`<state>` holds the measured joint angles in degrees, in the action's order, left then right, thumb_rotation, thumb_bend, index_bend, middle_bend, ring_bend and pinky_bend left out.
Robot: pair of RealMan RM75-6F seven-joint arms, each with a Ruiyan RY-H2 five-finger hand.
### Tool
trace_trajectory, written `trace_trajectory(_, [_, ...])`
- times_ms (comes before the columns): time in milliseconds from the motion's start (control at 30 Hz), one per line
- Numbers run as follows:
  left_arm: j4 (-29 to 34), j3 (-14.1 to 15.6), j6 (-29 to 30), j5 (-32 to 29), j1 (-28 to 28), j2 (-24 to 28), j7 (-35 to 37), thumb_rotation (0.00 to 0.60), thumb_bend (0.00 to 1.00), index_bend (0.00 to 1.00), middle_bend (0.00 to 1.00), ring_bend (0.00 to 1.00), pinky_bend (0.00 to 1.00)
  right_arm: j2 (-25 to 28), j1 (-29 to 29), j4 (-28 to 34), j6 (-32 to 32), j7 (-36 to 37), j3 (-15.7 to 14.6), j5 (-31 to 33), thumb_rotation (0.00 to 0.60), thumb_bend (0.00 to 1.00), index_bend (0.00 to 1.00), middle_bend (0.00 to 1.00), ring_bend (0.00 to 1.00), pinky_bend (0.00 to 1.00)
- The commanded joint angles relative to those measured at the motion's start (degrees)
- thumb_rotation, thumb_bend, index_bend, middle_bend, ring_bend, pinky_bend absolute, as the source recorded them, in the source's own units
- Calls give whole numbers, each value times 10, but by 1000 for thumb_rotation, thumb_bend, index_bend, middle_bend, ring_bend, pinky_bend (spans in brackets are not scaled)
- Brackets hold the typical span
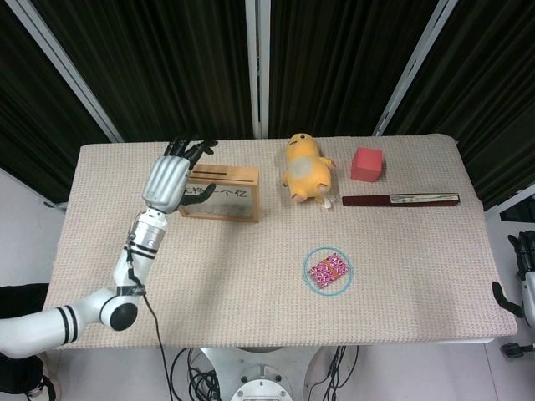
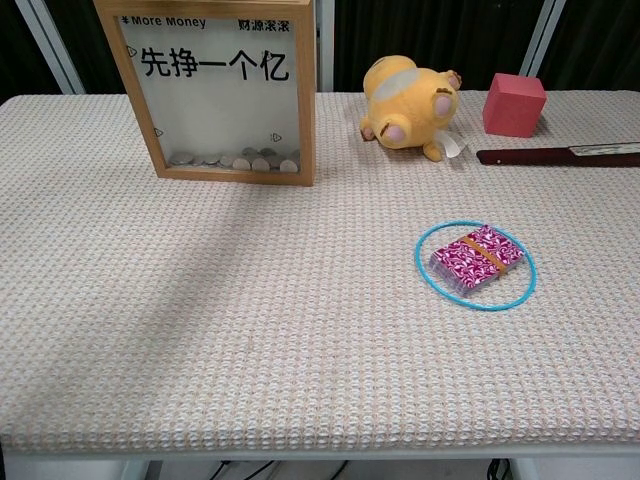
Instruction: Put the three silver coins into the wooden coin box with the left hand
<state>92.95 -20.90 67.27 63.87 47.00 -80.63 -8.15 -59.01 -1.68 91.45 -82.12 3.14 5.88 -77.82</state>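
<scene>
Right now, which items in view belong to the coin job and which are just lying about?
Job:
wooden coin box
silver coins lying inside it
left hand above the box's left end

Lying about:
yellow plush toy
red cube
dark flat stick
blue ring around a pink patterned packet

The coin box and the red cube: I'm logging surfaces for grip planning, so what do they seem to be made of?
The coin box looks like light unvarnished wood, grain visible on its frame, with a clear glossy front pane, glass or acrylic, through which coins show. The red cube looks matte with soft edges, possibly foam; painted wood cannot be excluded.
</scene>
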Motion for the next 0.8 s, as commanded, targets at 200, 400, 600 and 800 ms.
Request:
trace_trajectory(200, [121,168,138,183,-163,109,-26,600,196,345,281,128,216,-3,-4,0,-5,0,1,-12,600,324,0,0,0,0])
trace_trajectory(400, [66,265,175,243,-248,132,-87,600,191,227,138,21,95,-8,-8,9,-12,-17,-8,-41,600,317,0,0,0,0])
trace_trajectory(600, [57,282,200,216,-305,146,-103,600,179,133,61,0,26,-19,-7,11,-17,-40,-15,-51,600,308,0,0,0,0])
trace_trajectory(800, [47,269,225,218,-333,149,-99,600,174,123,61,0,15,-30,-12,11,-15,-51,-15,-54,600,308,0,0,0,0])
